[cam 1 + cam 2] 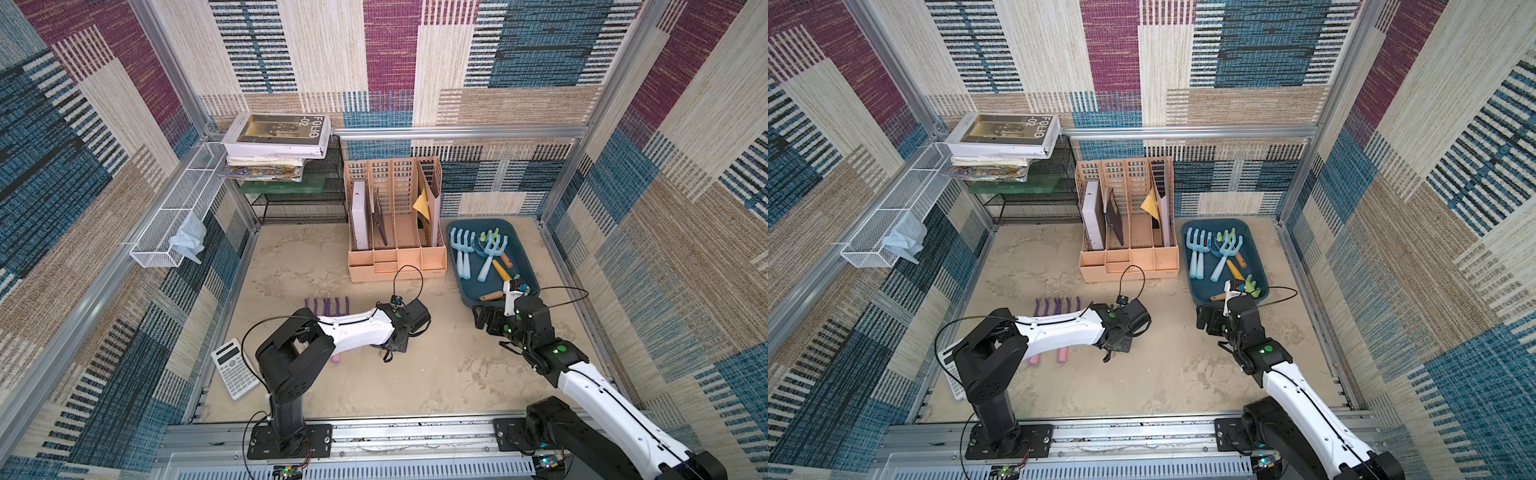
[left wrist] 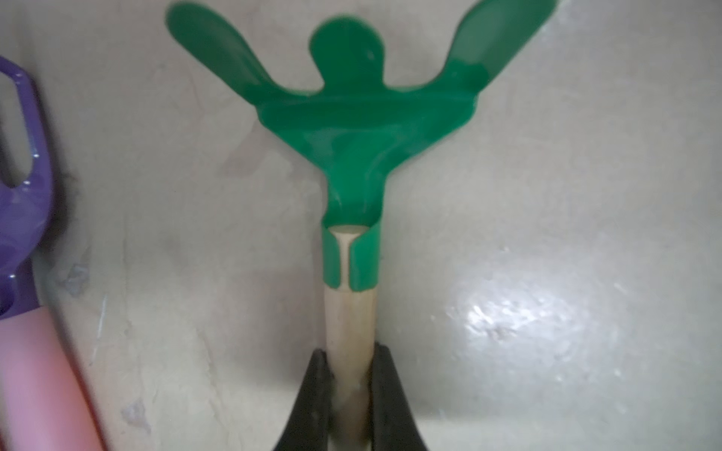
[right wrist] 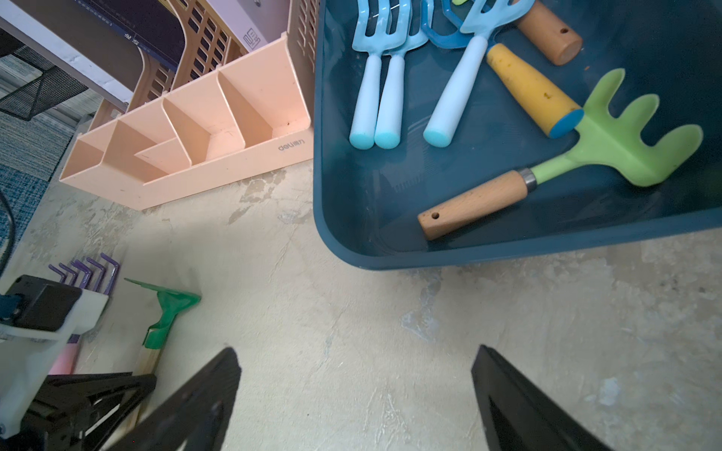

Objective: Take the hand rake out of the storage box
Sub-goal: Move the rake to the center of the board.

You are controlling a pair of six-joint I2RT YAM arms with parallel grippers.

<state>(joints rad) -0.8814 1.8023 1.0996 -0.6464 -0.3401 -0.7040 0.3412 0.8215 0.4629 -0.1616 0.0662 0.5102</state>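
Observation:
My left gripper [image 2: 349, 355] is shut on the pale wooden handle of a green hand rake [image 2: 351, 129], outside the box and low at the table. I cannot tell whether it touches the table. The right wrist view shows this green rake [image 3: 172, 304] next to purple rakes [image 3: 90, 269]. The teal storage box [image 1: 521, 245] [image 1: 1254, 249] stands at the back right. It holds light-blue rakes [image 3: 375, 86], a lime-green rake [image 3: 625, 144] and a yellow-handled tool [image 3: 531, 90]. My right gripper [image 3: 357, 351] [image 1: 484, 320] hangs open and empty just in front of the box's near corner [image 3: 351, 242].
A peach file organiser [image 1: 395, 232] stands left of the box. Purple rakes with pink handles [image 1: 328, 307] lie under my left arm. A calculator [image 1: 235, 368] lies front left. A white wire basket [image 1: 174, 216], stacked books [image 1: 276, 137] and a black mesh shelf [image 1: 299, 203] fill the back left.

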